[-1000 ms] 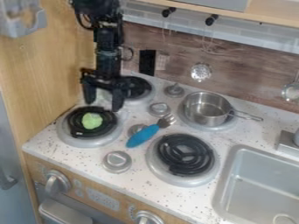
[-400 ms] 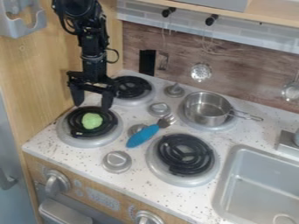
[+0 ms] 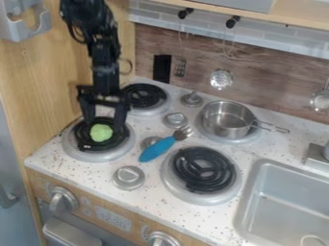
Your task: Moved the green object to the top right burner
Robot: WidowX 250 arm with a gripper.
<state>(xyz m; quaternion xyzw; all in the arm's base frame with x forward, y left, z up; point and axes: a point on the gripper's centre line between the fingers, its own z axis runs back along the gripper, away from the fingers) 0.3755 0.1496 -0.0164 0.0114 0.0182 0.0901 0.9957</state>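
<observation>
Print (image 3: 114, 219) on oven front (image 3: 139, 228), green object (image 3: 101, 132) on burner (image 3: 90, 155)

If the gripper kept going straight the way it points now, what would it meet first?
The gripper points down at the front left burner, so probably the green object or the coil around it; one slanted view leaves which comes first unclear.

Matte-black jointed arm (image 3: 105, 53) with blocky segments, a thin looping cable, and a black two-fingered pincer (image 3: 103, 126).
</observation>
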